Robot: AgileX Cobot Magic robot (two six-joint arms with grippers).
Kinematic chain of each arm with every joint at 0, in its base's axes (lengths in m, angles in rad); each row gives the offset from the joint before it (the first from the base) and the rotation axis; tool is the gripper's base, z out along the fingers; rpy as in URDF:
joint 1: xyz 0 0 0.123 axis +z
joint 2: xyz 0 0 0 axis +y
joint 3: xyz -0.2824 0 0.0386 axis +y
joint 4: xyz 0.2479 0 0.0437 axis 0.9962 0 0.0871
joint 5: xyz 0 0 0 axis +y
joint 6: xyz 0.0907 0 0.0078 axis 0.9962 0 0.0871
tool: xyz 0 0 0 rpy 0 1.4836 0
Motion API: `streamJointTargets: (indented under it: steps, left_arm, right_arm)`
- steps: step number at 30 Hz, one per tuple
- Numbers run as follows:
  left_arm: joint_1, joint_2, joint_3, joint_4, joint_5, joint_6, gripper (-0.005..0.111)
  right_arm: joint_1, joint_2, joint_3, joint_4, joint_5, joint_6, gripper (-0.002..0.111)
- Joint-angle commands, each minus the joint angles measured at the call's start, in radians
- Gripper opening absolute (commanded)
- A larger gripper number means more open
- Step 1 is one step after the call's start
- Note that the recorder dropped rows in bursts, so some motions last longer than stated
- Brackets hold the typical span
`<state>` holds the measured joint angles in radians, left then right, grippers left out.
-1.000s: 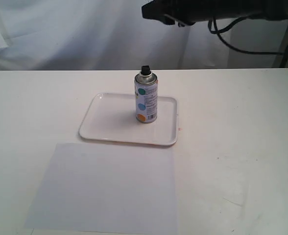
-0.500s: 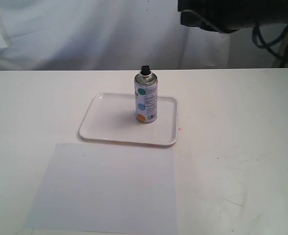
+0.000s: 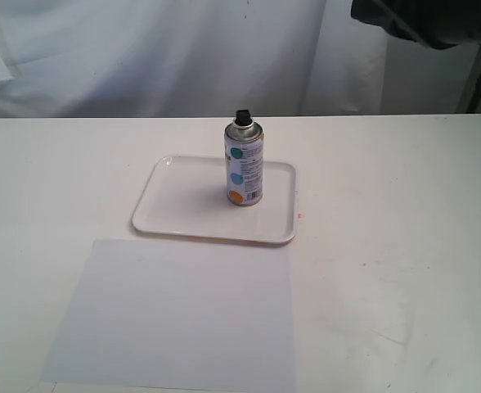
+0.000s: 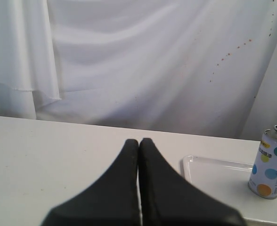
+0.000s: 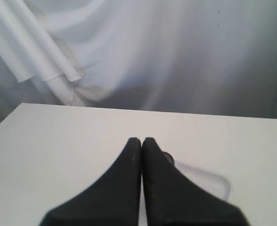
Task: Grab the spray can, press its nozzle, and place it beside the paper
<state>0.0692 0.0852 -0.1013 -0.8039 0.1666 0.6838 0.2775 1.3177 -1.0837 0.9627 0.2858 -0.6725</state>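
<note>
The spray can (image 3: 244,168) stands upright on the white tray (image 3: 175,205), its black nozzle (image 3: 242,117) on top. The paper (image 3: 175,315) lies flat in front of the tray, nearer the table's front edge. In the left wrist view the can (image 4: 270,162) stands off to one side of my left gripper (image 4: 139,141), which is shut and holds nothing. My right gripper (image 5: 142,140) is also shut and empty. Just the can's top (image 5: 167,157) peeks out behind one of its fingers. Only the dark right arm (image 3: 437,16) shows in the exterior view, high at the back right.
A white curtain (image 3: 142,49) hangs behind the table. The white tabletop (image 3: 388,246) stretches wide to the right of the tray and paper. A small pink speck (image 3: 300,216) lies by the tray's right edge.
The right arm has swung to the right along the top of the exterior view, from above the can to the far right corner. The can, tray and paper have not moved.
</note>
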Motion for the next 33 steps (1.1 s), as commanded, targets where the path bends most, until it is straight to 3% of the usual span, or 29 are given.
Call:
streamJointTargets:
  steps: [1,13,17,22,24,33]
  left_arm:
    - [0.001,-0.007,0.003,-0.005,-0.001,0.005,0.0]
    - [0.001,-0.007,0.003,-0.005,-0.005,0.005,0.0]
    - [0.001,-0.007,0.003,-0.005,-0.005,0.005,0.0]
    - [0.001,-0.007,0.003,-0.001,-0.005,0.005,0.0]
    - [0.001,-0.007,0.003,-0.001,-0.005,0.005,0.0]
    - [0.001,-0.007,0.003,-0.001,-0.005,0.005,0.0]
  right_arm:
    - [0.001,-0.046,0.008,-0.109,-0.007,-0.007,0.0]
    - [-0.091,-0.21,0.023,-0.223,0.188,0.021,0.0]
    - [-0.205,-0.35,0.112,-0.223,0.207,0.021,0.0]
    - [-0.432,-0.649,0.354,-0.223,0.104,0.021,0.0]
    - [-0.471,-0.75,0.427,-0.25,0.081,0.021,0.0]
    - [-0.474,-0.94,0.535,-0.297,0.111,0.021,0.0]
